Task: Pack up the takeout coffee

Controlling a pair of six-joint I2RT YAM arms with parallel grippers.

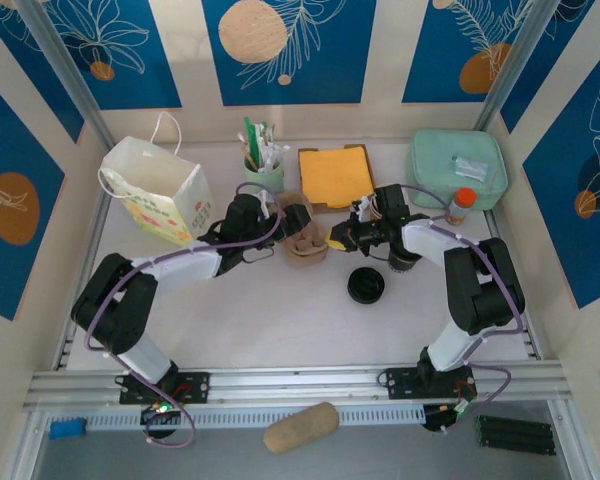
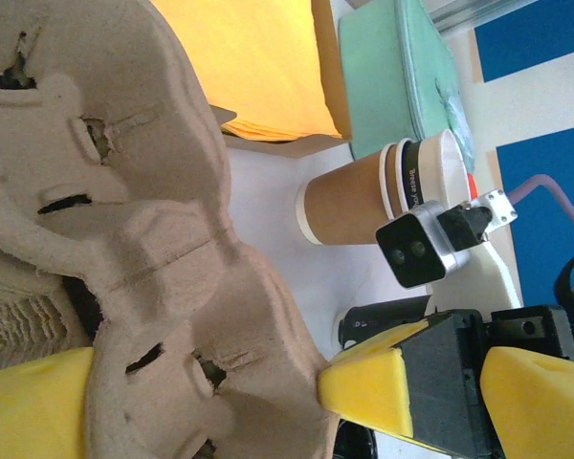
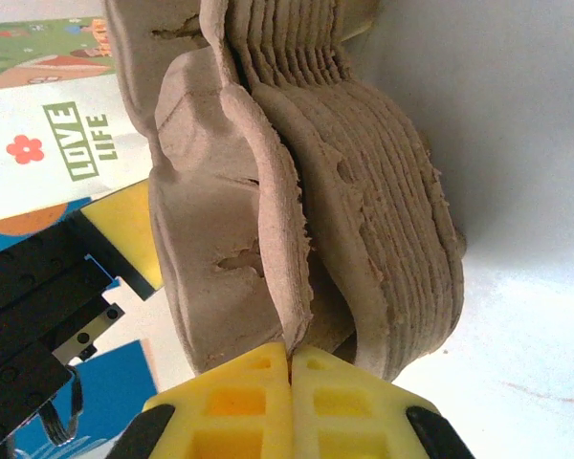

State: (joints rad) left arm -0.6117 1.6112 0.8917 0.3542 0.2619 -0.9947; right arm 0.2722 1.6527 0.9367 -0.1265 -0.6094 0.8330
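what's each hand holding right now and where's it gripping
The right hand pinches the top cup carrier, lifted off the stack, by its thin outer rim. The left hand is open and grips nothing.

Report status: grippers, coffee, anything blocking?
Left gripper open, straddling carrier stack. Right gripper shut, pinching top carrier rim. Carrier slots empty, no coffee loaded. Lidless cup stack alongside.

Yellow fingertips, dull brown carton trays right at their tips, and beside them a white bag with green lettering and a red flower
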